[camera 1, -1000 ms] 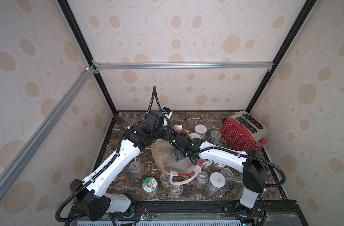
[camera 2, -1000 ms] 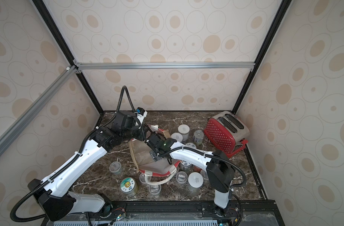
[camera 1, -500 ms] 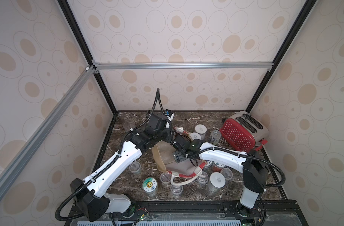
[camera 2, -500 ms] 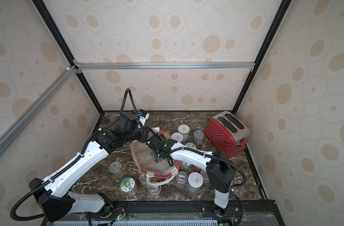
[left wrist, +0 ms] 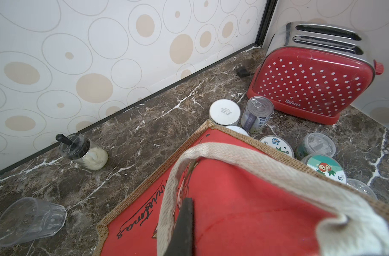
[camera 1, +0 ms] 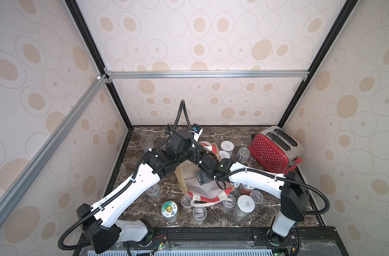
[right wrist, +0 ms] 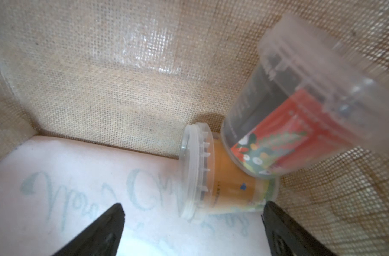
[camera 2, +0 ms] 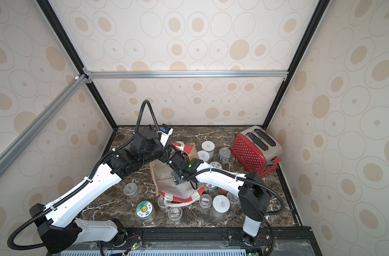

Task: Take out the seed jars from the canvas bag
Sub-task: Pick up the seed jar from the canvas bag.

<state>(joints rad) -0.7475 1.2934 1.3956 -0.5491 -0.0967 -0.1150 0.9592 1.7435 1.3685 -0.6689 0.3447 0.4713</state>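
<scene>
Dark brown marble tabletop spanned the lower half of both top views. At lower centre slumped the boxy tan burlap canvas bag with red side panels, pale lining and white rope handles, the largest loose item. A red, white-dotted two-slot toaster stood apart at the right. The left gripper was pressed together at the bag's upper end. Its one visible finger lay on the red panel within a handle loop, apparently pinching the bag there to hold the mouth up. The right gripper was inside the bag, jaws spread wide and empty, tips just short of two seed jars lying within. There a taller clear jar with a red-and-green label, blurred, leaned on a small clear jar with an orange label, which lay on its side against the burlap wall. Many more seed jars already stood on the marble around the bag, at lower centre and centre right. Likely hazards:
- Closing on the lower jar would rob the upper one of support, so it could tumble or jam the jaws.
- The smooth round jar could roll or squirt from the grip.
- A slipping left pinch would let cloth sag over the right gripper.
- A withdrawing arm could topple the crowded jars outside
</scene>
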